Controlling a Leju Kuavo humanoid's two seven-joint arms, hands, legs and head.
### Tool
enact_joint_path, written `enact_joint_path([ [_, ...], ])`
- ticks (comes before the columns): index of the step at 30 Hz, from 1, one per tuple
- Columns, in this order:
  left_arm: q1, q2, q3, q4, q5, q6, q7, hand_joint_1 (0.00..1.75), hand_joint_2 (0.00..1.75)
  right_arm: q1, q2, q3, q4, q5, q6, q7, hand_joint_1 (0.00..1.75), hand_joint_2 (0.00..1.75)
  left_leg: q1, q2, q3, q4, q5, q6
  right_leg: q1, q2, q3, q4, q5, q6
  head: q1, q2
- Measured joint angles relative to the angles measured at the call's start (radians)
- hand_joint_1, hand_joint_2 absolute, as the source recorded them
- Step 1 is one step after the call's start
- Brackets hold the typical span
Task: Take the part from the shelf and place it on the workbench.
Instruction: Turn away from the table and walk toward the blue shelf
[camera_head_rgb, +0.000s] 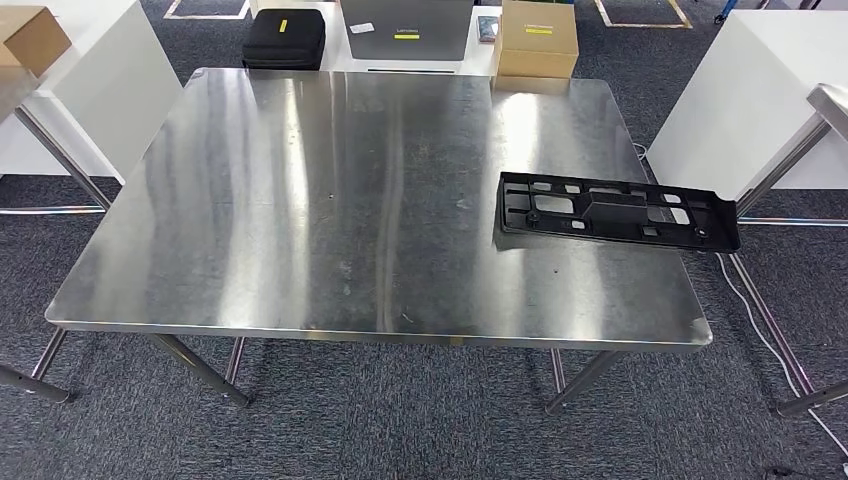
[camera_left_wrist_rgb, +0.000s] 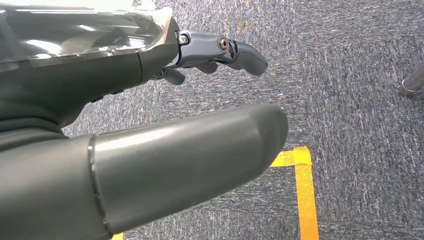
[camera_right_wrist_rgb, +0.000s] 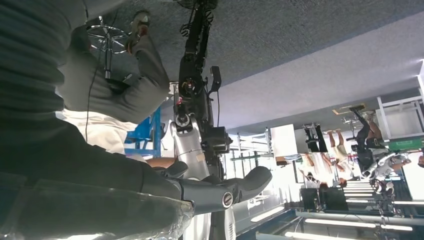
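Both hands, left (camera_left_wrist_rgb: 150, 135) and right (camera_right_wrist_rgb: 200, 187), hang loose holding nothing, and the part (camera_head_rgb: 618, 211) already lies on the tabletop (camera_head_rgb: 330, 200), so placing looks done.

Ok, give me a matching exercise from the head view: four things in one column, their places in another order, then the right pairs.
Things:
1. long black plastic part
2. brown cardboard box
3. black zipped case
4. grey laptop

Places:
A. beyond the table's far left corner
B. on the steel workbench, overhanging its right edge
C. beyond the far edge, between the case and the box
D. beyond the table's far right corner

Pairs: 1-B, 2-D, 3-A, 4-C
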Motion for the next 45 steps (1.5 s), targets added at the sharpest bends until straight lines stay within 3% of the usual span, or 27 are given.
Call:
enact_joint_path([
  [3, 0.000, 0.000, 0.000, 0.000, 0.001, 0.000, 0.000, 0.00, 0.00, -0.001, 0.000, 0.000, 0.000, 0.000, -0.002, -0.017, 0.00, 1.75, 0.000, 0.000, 0.000, 0.000, 0.000, 0.000, 0.000, 0.000, 0.000, 0.000, 0.000, 0.000, 0.000, 0.000],
  [8, 0.000, -0.004, 0.015, 0.000, 0.013, 0.011, 0.001, 0.00, 0.00, 0.009, 0.000, -0.011, -0.006, 0.000, -0.031, -0.209, 0.00, 1.75, 0.000, 0.000, 0.000, 0.000, 0.000, 0.000, 0.000, -0.001, -0.001, 0.000, 0.000, 0.000, 0.000, 0.000],
  [17, 0.000, -0.014, 0.047, 0.000, 0.021, 0.019, 0.003, 0.00, 0.00, 0.012, 0.004, -0.082, -0.120, -0.005, -0.043, -0.376, 0.00, 1.75, 0.000, 0.000, 0.000, 0.000, 0.000, 0.000, 0.000, -0.001, -0.001, 0.000, 0.000, 0.000, 0.000, 0.000],
  [20, 0.000, -0.019, 0.053, 0.000, 0.021, 0.019, -0.002, 0.00, 0.00, 0.008, 0.006, -0.036, -0.167, -0.116, -0.029, -0.411, 0.00, 1.75, 0.000, 0.000, 0.001, 0.000, 0.000, 0.000, 0.000, -0.001, -0.005, 0.000, 0.000, 0.000, 0.000, 0.000],
  [24, -0.003, -0.025, 0.063, 0.000, 0.016, 0.014, -0.010, 0.00, 0.00, 0.010, 0.009, 0.114, -0.317, -0.452, 0.117, -0.420, 0.00, 1.75, -0.001, 0.000, 0.000, 0.000, 0.000, 0.000, -0.001, -0.001, -0.009, 0.000, 0.000, 0.000, 0.000, 0.000],
  [28, -0.007, -0.029, 0.069, 0.000, 0.006, 0.004, -0.015, 0.00, 0.00, 0.061, 0.014, 0.184, -0.483, -0.595, 0.254, -0.423, 0.00, 1.75, -0.001, 0.001, 0.000, 0.000, 0.000, 0.000, -0.001, -0.001, -0.003, 0.000, 0.000, 0.000, 0.000, 0.000],
  [36, -0.012, -0.030, 0.073, 0.000, -0.005, 0.000, -0.001, 0.00, 0.00, 0.171, 0.014, 0.231, -0.694, -0.742, 0.460, -0.424, 0.00, 1.75, -0.001, 0.000, 0.000, 0.000, 0.000, 0.000, -0.001, -0.001, -0.001, 0.000, 0.000, 0.000, 0.000, 0.000],
  [45, -0.012, -0.033, 0.073, 0.000, -0.009, 0.000, 0.002, 0.00, 0.00, 0.213, 0.014, 0.245, -0.778, -0.755, 0.482, -0.425, 0.00, 1.75, -0.001, 0.000, 0.000, 0.000, 0.000, 0.000, 0.000, -0.001, -0.001, 0.000, 0.000, 0.000, 0.000, 0.000],
])
